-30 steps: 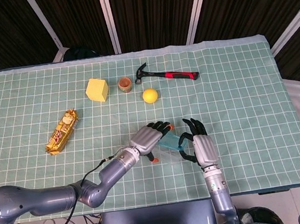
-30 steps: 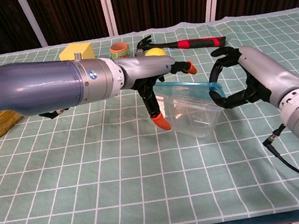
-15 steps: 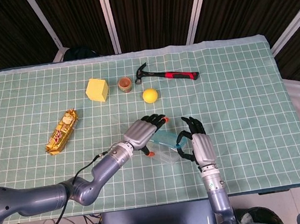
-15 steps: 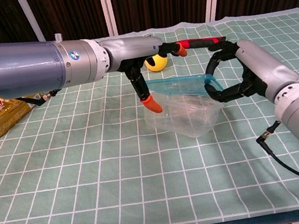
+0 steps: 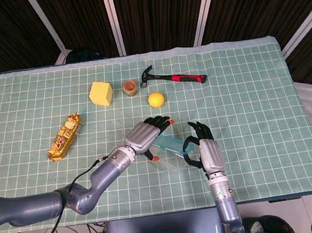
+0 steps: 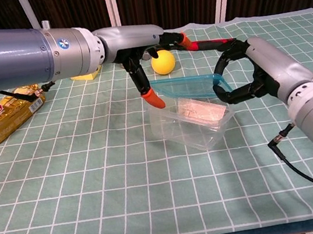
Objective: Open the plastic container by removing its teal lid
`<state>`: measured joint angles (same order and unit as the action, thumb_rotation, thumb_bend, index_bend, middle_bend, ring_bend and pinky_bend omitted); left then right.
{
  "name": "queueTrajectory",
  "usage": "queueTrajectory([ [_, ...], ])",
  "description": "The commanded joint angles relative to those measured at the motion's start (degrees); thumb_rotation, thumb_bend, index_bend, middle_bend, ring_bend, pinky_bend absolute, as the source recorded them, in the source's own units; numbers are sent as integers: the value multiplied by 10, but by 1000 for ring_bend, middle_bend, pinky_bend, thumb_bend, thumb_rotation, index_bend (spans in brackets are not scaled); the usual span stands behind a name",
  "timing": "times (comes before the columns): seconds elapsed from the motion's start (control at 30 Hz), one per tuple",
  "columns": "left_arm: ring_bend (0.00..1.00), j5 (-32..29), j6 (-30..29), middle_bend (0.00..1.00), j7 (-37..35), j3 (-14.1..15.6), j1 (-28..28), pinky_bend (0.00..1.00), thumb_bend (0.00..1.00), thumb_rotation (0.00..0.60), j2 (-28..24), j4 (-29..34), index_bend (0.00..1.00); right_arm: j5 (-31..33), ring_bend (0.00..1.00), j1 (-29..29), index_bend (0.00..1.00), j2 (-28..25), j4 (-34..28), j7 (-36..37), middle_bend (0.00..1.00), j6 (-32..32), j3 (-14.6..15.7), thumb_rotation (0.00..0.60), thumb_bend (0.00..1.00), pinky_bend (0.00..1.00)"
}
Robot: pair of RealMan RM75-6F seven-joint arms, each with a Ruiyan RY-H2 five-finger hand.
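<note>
The clear plastic container [image 5: 171, 160] [image 6: 190, 126] sits on the green checked cloth in front of me. Its teal lid [image 5: 171, 144] [image 6: 190, 87] lies tilted above it, the left end raised off the rim and the right end low by my right hand. My left hand [image 5: 146, 136] [image 6: 134, 44] is open at the lid's left end, thumb at the near edge and the other fingers over the far side. My right hand [image 5: 206, 147] [image 6: 256, 72] curls its fingers round the lid's right edge.
A hammer [image 5: 174, 78] [image 6: 210, 43], a yellow ball [image 5: 155, 99] [image 6: 163, 61], a small cup [image 5: 130, 88] and a yellow block [image 5: 100, 93] lie behind. A gold snack bar [image 5: 64, 137] [image 6: 3, 116] is at the left. A black cable [image 6: 306, 171] trails from the right wrist.
The container has come down from a tilt in the air to rest flat on the cloth. The lid's left end has lifted away from the rim.
</note>
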<state>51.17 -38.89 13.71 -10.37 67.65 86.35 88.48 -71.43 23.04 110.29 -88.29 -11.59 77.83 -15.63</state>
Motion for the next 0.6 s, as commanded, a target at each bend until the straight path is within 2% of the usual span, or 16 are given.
queueTrajectory([
  [0.03,0,2,3,0,-8,-3,-4,116,0,600,-13,11,0,5,0,1,741,3,-3,-6,144,0,0,600,814,0],
  [0.27,0,9,14,0,-28,-2,-12,118,0,600,-44,30,0,11,0,6,741,10,0,-21,144,0,-6,600,814,0],
  [0.4,0,19,10,0,-37,-3,-20,118,0,600,-58,38,0,15,0,20,741,13,12,-29,144,-5,-27,600,813,0],
  [0.6,0,37,3,0,-50,-2,-33,118,0,600,-80,44,0,34,0,48,741,16,36,-40,144,-15,-75,600,813,0],
])
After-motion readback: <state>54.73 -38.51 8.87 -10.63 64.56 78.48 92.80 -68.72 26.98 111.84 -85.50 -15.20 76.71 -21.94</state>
